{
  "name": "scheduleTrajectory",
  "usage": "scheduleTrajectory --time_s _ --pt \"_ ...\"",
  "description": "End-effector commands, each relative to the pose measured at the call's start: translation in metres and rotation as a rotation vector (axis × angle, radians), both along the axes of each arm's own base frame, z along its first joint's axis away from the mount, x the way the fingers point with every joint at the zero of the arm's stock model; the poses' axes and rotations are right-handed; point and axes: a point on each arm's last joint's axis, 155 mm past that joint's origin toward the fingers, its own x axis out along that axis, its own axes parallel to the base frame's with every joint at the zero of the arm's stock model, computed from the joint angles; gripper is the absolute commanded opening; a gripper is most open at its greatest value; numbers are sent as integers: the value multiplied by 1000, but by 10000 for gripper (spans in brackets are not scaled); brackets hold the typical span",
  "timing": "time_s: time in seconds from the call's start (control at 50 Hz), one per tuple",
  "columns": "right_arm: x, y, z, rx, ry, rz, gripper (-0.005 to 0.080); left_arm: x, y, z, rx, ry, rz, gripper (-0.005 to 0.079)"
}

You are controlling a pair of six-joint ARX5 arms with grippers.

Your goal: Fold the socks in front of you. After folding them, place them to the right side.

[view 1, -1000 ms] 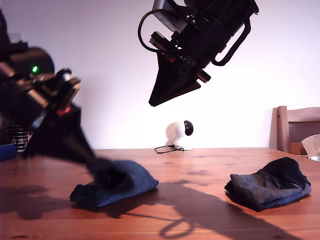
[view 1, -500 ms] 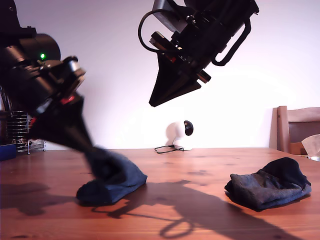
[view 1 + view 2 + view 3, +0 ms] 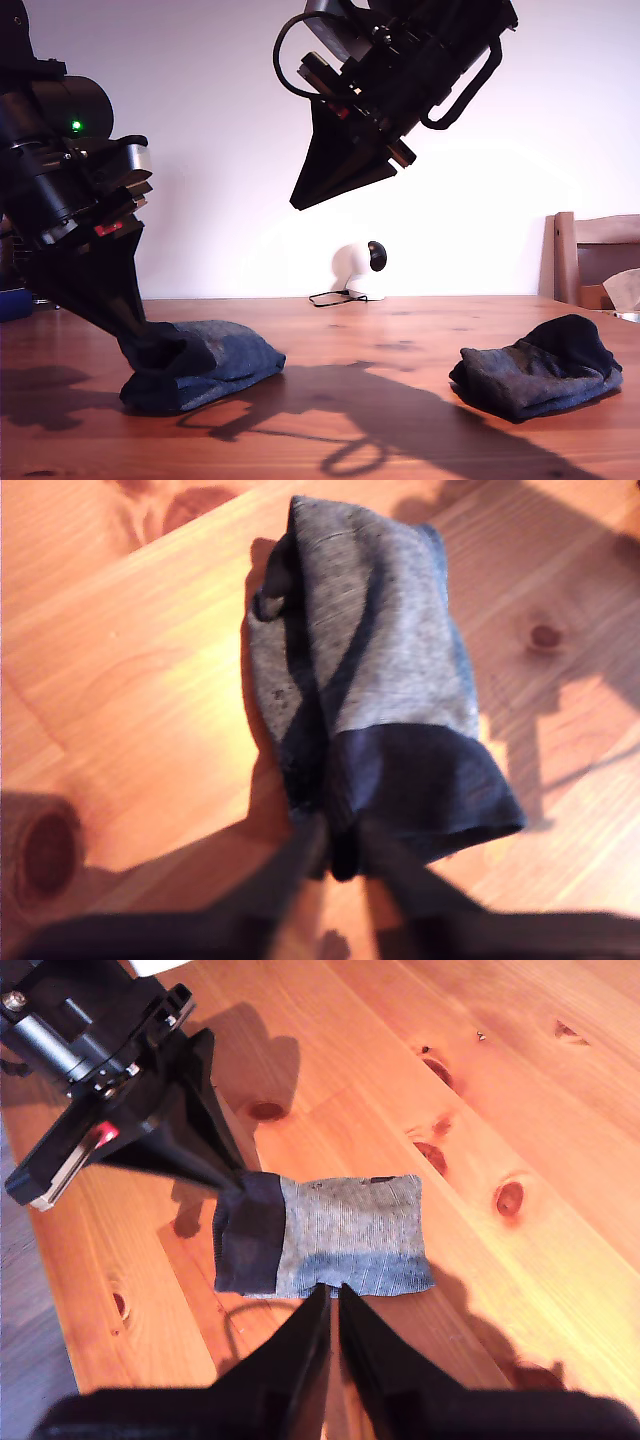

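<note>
At the exterior view's left, the first gripper (image 3: 340,855) pinches the folded sock's (image 3: 370,680) dark cuff; a careless pull could unfold it. The second gripper (image 3: 330,1305) hovers, jaws pressed together.

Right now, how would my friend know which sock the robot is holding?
Look at the brown wooden table and go to the exterior view's left. There lies a folded blue-grey knit sock with a near-black cuff, and my first gripper pinches that cuff. The other dark grey folded sock, toward the exterior view's right, has nothing touching it, and my second gripper hangs high above the table.
</note>
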Motion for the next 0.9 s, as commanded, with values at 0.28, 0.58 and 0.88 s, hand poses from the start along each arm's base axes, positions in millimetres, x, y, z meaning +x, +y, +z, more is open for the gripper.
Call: scheduleTrajectory --time_s 0.28,0.58,0.88 --pt "-8 6 1 28 17 31 -11 1 -3 -1 -14 -22 -40 252" --pt "-8 5 0 31 40 13 -11 5 -19 25 -97 -18 -68 250" --pt "-6 7 -10 22 53 14 -6 20 -23 39 -114 -66 -58 248"
